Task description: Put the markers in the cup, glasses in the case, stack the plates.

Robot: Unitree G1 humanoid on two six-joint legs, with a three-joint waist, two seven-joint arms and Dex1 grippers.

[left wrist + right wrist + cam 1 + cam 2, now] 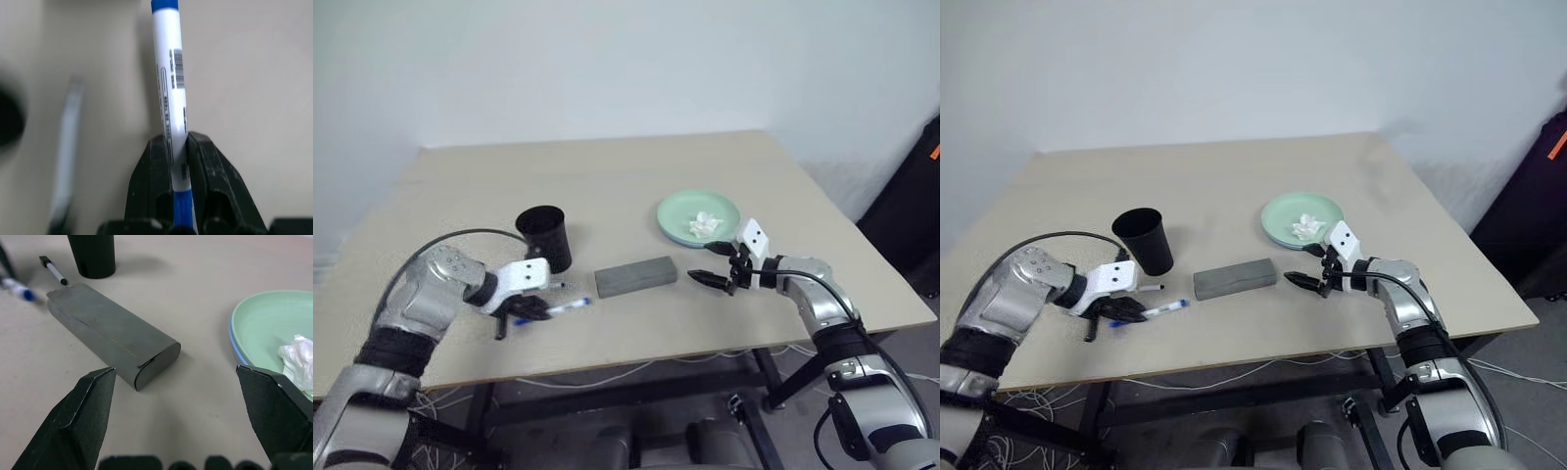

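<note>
The table [607,186] is big and tan. Everything else sits on it.

The green plate [680,211] lies on the right side, on top of the blue plate [232,337], so the plates are stacked. Only a thin blue edge peeks out under the green one. A crumpled white lump [707,224] lies in the green plate.

The black cup [546,235] stands upright near the left side. The grey case [635,275] lies flat and shut in the middle, between the cup and the plates.

The left gripper [530,308] is in front of the cup. Its fingers [154,181] are pressed tight on the blue marker [169,73], which sticks out past them toward the case. The black marker [53,269] lies on the table close by, in front of the cup.

The right gripper [717,266] is just right of the case, near the plates. Its fingers [78,418] are spread wide with nothing between them.
</note>
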